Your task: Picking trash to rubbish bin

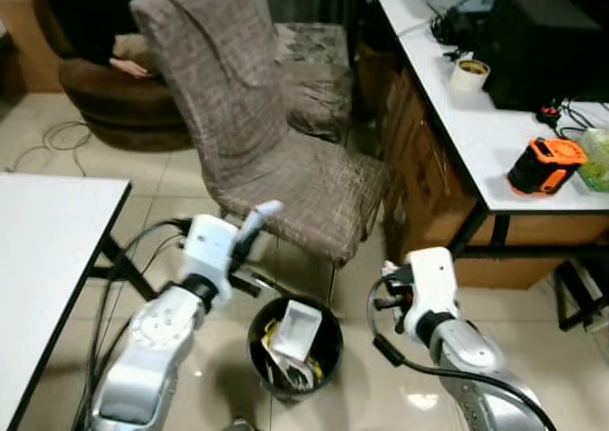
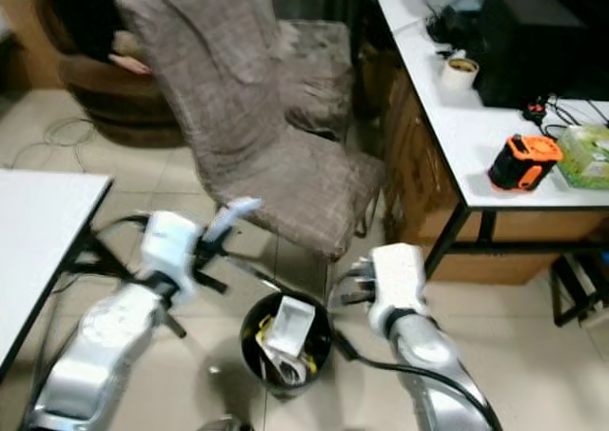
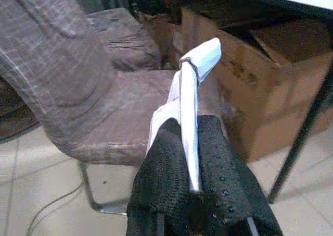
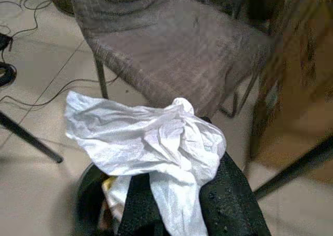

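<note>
The left hand [image 3: 193, 194] is clenched on a flat white strip of packaging [image 3: 191, 106], which stands up between its black fingers [image 3: 161, 178] and points toward the chair; in the head views that hand hovers to the left of the rubbish bin [image 1: 295, 347], just above its rim. The right hand [image 4: 179, 205] is clamped on a crumpled white tissue, held just right of the bin and slightly above it, with the bin's dark opening visible below the tissue.

Behind both hands stands a chair draped in a brown checked cover [image 1: 257, 136], its seat edge near the bin. A second covered seat [image 1: 314, 69] sits farther back. At the far left is a dark brown round seat [image 1: 114, 88] where a person's hand [image 1: 128, 67] rests. A white table [image 1: 495, 117] runs along the right, with cardboard boxes [image 3: 250, 90] under it. A second white table [image 1: 43, 260] fills the near left.

On the right table sit a black box [image 1: 542, 46], an orange and black device [image 1: 544, 165] and a roll of tape [image 1: 469, 73].

The bin is black and round, on the tiled floor [image 1: 181, 174] between the two arms. It already holds a white carton [image 1: 297, 328] and other scraps.
</note>
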Robot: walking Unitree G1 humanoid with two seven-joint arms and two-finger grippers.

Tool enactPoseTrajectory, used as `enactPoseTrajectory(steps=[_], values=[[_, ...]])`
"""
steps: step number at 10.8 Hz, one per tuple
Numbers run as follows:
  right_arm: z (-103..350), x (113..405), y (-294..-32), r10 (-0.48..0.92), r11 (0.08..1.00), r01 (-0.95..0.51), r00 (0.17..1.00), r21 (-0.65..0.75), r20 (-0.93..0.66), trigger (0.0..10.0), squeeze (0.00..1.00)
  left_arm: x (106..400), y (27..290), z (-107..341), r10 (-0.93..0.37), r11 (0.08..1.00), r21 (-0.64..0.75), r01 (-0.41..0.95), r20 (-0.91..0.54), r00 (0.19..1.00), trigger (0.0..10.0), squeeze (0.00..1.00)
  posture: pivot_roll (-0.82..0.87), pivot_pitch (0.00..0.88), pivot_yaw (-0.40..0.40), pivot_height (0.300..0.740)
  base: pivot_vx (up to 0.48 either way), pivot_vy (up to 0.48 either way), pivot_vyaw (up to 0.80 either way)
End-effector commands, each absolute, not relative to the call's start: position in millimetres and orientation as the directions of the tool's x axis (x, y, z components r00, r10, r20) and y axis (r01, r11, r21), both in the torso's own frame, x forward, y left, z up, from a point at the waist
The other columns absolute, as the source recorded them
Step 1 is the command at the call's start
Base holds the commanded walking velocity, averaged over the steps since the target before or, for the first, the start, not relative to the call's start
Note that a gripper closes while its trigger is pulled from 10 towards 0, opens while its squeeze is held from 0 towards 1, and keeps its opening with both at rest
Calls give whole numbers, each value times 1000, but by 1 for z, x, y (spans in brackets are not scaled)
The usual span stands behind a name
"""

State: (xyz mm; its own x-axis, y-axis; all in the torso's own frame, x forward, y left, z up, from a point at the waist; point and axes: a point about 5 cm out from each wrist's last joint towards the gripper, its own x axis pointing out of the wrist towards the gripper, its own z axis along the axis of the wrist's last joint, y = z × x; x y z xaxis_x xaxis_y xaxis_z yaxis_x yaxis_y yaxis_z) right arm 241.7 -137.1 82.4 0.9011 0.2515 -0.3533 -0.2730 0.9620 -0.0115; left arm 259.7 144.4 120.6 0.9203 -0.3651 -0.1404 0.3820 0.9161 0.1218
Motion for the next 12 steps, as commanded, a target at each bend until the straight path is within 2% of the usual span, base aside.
enactPoseTrajectory(steps=[1, 3, 4, 6, 7, 8, 10, 12], values=[[79, 243, -143, 246, 959, -279, 903, -45, -353, 10000, 0, 257, 139, 115, -380, 908, 114, 403, -177, 908, 10000, 0, -71, 134, -25, 740, 0, 0, 0], [61, 245, -141, 267, 950, -308, 881, -46, -390, 10000, 0, 249, 137, 87, -429, 874, 105, 474, -290, 855, 10000, 0, -54, 166, -33, 740, 0, 0, 0], [59, 243, -139, 284, 944, -327, 875, -46, -393, 10000, 0, 243, 136, 59, -459, 843, 86, 531, -401, 793, 10000, 0, -52, 183, -11, 740, 0, 0, 0], [67, 233, -123, 427, 894, -447, 831, 29, -357, 10000, 0, 236, 132, 33, -486, 816, 46, 577, -488, 726, 10000, 0, -87, 208, 20, 740, 0, 0, 0], [69, 221, -118, 507, 848, -526, 775, 59, -377, 10000, 0, 248, 123, 23, -489, 823, 20, 568, -486, 725, 10000, 0, -106, 231, 25, 740, 0, 0, 0], [73, 217, -118, 515, 838, -545, 769, 35, -379, 10000, 0, 260, 120, 20, -475, 833, 30, 552, -474, 742, 10000, 0, -139, 254, 27, 740, 0, 0, 0], [81, 205, -128, 507, 842, -538, 770, 31, -387, 10000, 0, 278, 105, 16, -491, 862, -127, 491, -453, 744, 10000, 0, -157, 267, 35, 740, 0, 0, 0], [85, 196, -133, 506, 837, -547, 765, 11, -398, 10000, 0, 285, 104, 11, -477, 875, -172, 452, -460, 749, 10000, 0, -186, 262, 39, 740, 0, 0, 0]])
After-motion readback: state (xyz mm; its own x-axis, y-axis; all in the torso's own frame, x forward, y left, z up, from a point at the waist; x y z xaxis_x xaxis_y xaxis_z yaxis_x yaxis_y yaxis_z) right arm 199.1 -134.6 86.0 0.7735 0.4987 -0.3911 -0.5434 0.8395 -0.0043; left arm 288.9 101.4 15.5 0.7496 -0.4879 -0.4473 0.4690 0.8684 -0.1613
